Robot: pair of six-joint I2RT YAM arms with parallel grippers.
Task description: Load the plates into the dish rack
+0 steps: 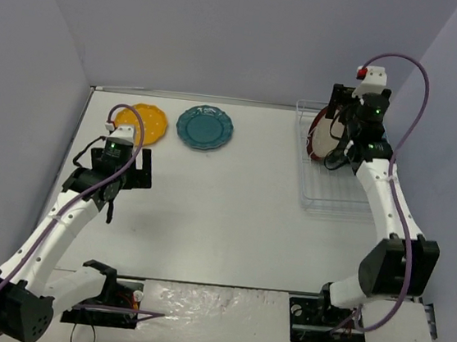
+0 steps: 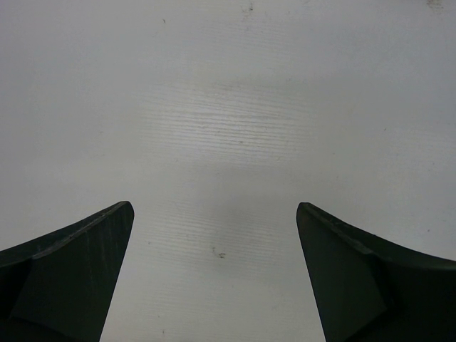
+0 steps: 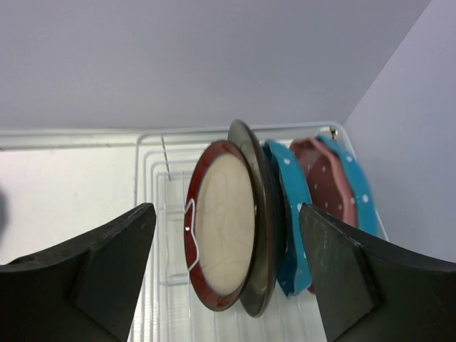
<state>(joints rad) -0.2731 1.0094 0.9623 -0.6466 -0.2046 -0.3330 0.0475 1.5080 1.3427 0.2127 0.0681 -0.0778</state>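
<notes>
- Standing on edge in the rack (image 1: 329, 195), at the upper right of the top view, were five plates: maroon plate (image 3: 222, 228), brown plate (image 3: 262, 214), near blue plate (image 3: 293, 214), pink plate (image 3: 326, 187), far blue plate (image 3: 358, 196).
- Yellow plate (image 1: 147, 124) and teal plate (image 1: 204, 127) lay flat on the desk (image 1: 223, 220), upper left.
- Right jaws gaped wide, facing the racked plates and holding nothing.
- Left jaws stood wide over the desk, holding nothing.

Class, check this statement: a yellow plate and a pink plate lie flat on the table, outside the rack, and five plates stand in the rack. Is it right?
Not quite. Beside the yellow plate lies a teal plate, not a pink one, as the top external view shows. The pink plate is among the five standing in the dish rack.
</notes>
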